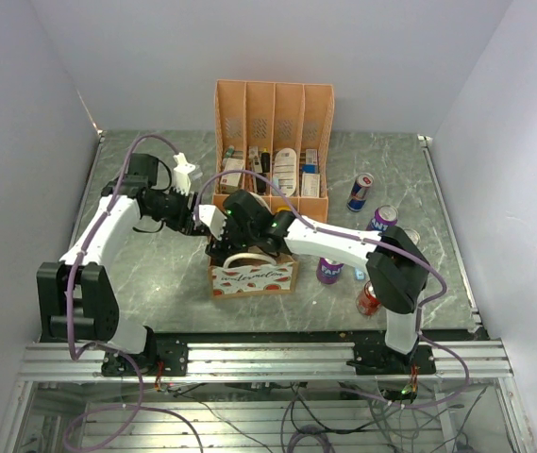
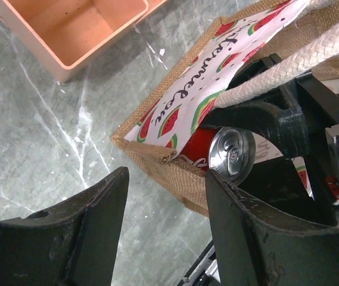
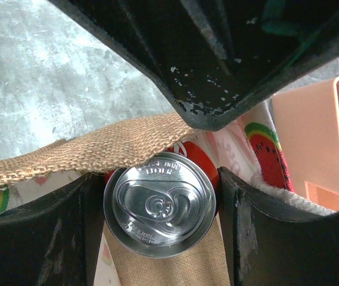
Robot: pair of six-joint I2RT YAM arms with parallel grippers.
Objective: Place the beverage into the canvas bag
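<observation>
**A:** Can (image 2: pixel 232 155) position, please; I only have the overhead feed up.

**B:** I see it inside the mouth of the canvas bag (image 1: pixel 252 278), just below centre of the overhead frame, tucked under the watermelon-print side.

**A:** Which way does it point?

**B:** On my left wrist feed its silver lid faces the right of the frame and the red body runs back leftward under the fabric. On the right wrist feed the lid looks straight into the lens, so the long axis runs away from that camera, down into the bag.

**A:** Claws?

**B:** The right gripper (image 3: pixel 159 193) is clenched on the can, one finger on each side (the lid fills the gap). The left gripper (image 2: pixel 166 179) is released, jaws spread with nothing between them, hovering just beside the bag's burlap corner. The peach file organiser (image 1: pixel 273 142) stands behind the bag, upper centre of the overhead.
</observation>
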